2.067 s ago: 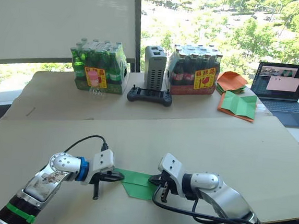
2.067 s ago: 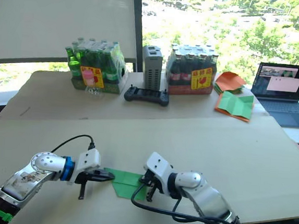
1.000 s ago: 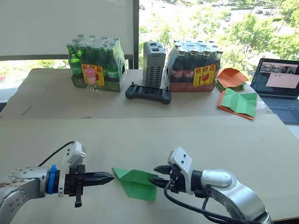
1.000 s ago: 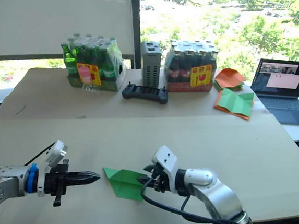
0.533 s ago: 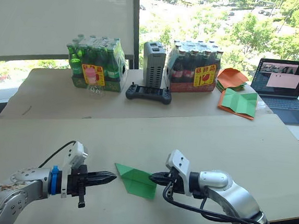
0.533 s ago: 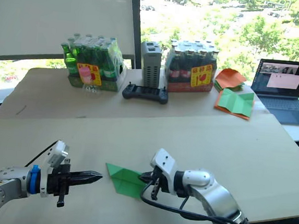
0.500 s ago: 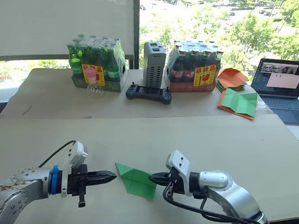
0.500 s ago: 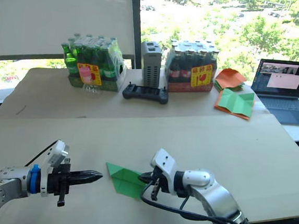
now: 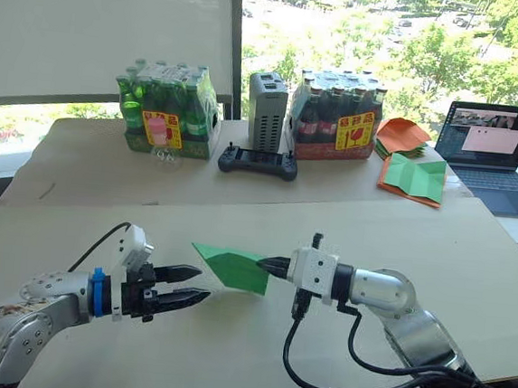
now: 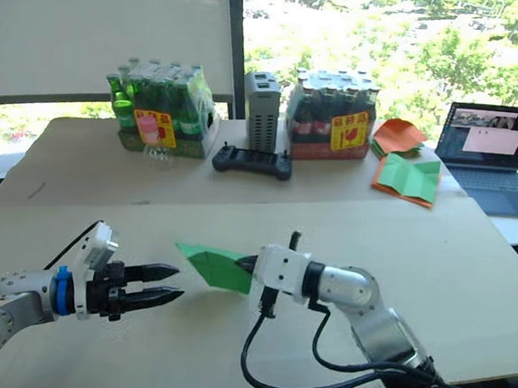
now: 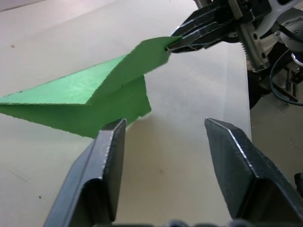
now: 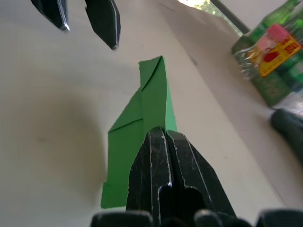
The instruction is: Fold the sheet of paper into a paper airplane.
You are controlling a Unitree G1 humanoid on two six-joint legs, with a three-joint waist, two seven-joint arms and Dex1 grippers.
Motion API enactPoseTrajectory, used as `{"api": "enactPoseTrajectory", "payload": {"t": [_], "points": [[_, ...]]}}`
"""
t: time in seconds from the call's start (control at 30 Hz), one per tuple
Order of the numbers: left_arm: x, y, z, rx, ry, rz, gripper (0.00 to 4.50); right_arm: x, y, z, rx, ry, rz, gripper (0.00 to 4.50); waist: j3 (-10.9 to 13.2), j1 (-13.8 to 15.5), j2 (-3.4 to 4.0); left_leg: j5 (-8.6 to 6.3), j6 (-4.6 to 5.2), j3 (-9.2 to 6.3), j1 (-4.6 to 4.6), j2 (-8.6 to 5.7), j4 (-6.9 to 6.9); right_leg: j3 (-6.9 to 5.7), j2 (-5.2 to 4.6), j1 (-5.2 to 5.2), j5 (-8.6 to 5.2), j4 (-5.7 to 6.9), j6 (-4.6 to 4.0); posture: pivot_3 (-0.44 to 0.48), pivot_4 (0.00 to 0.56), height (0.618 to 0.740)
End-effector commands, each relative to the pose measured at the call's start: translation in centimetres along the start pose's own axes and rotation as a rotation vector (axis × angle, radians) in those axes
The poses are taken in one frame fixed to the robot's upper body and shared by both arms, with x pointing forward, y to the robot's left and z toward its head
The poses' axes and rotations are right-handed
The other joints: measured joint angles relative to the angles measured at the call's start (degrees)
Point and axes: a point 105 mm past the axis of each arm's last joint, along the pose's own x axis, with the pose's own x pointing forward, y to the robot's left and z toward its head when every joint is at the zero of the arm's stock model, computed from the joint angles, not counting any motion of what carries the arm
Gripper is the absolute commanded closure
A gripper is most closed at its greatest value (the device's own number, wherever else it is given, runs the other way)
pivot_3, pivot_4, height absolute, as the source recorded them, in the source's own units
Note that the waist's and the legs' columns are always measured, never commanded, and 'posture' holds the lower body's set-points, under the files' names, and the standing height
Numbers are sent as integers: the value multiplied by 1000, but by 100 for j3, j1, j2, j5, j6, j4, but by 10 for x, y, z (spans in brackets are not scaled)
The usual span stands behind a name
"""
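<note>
The paper [image 9: 232, 269], folded to a pointed wedge, hangs just above the table [image 9: 435, 255], pinched at one corner by my right gripper [image 9: 271, 266]. My left gripper [image 9: 194, 285] is spread wide just beside its free end, not touching. My worry: so small a pinch may let the paper swing or slip when the left closes, spoiling the crease.

The paper airplane [image 9: 232, 269] hangs just above the near table [image 9: 470, 267], between the two grippers: the right gripper [image 9: 271, 266] pinches its right end, and the left gripper [image 9: 192, 286], fingers spread, sits just to its left, apart from it. Bottle packs [image 9: 165, 109], a controller [image 9: 258, 163] and a laptop [image 9: 494, 147] stand on the far table behind.
</note>
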Motion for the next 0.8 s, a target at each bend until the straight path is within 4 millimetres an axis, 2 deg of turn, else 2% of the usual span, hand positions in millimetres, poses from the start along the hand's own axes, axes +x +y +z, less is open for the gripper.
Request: {"api": "enactPoseTrajectory", "payload": {"t": [0.03,0.07,0.17,0.3,0.4,0.5,0.57,0.67,0.73,0.8], "points": [[-3,-3,13,25,-31,-7,374,0,-1,-6,-270,5,-29,4500,0,-7,0,0,0,0,0,1,0,-1,0,-1,0,0,0,0,150,735],[-3,-3,13,23,-28,-9,38,1,-1,-10,-339,17,-42,4500,0,-15,0,0,-1,1,0,0,0,-1,0,-3,0,2,0,0,150,735],[-3,-2,12,21,-23,-1,38,2,14,-23,-492,34,27,4500,0,-21,0,1,-1,7,2,-1,0,2,0,-6,0,5,0,0,150,735],[-2,-2,13,13,-27,-6,38,3,37,-22,-467,-23,86,4500,0,-26,0,1,-2,7,3,2,0,2,2,-4,0,5,0,0,150,735],[0,-2,13,10,-29,-10,38,2,44,-14,-446,-82,91,4500,0,-24,-1,1,-2,8,3,2,1,4,2,-1,0,2,0,0,150,735],[0,-2,14,7,-29,-16,38,4,26,0,-484,-133,-4,4500,0,-21,-1,1,-2,9,4,2,6,6,2,1,0,3,0,0,150,735],[2,-2,17,7,-40,-21,38,6,6,3,-513,-132,-95,4500,0,-28,-1,1,-2,10,7,3,6,6,3,2,0,6,-1,0,150,735],[3,-2,19,9,-43,-26,38,7,-14,7,-567,-128,-180,4500,0,-23,-1,2,-3,12,10,2,8,8,4,2,1,10,-2,0,150,735],[4,-1,18,7,-42,-26,38,8,-12,10,-635,-141,-171,4500,0,-15,-1,2,-3,12,11,2,6,9,4,2,1,9,-2,0,150,735],[5,-1,18,5,-41,-28,38,10,-1,8,-675,-147,-130,4500,0,-8,-2,2,-3,5,11,1,3,1,4,1,1,8,-2,0,150,735]]}}
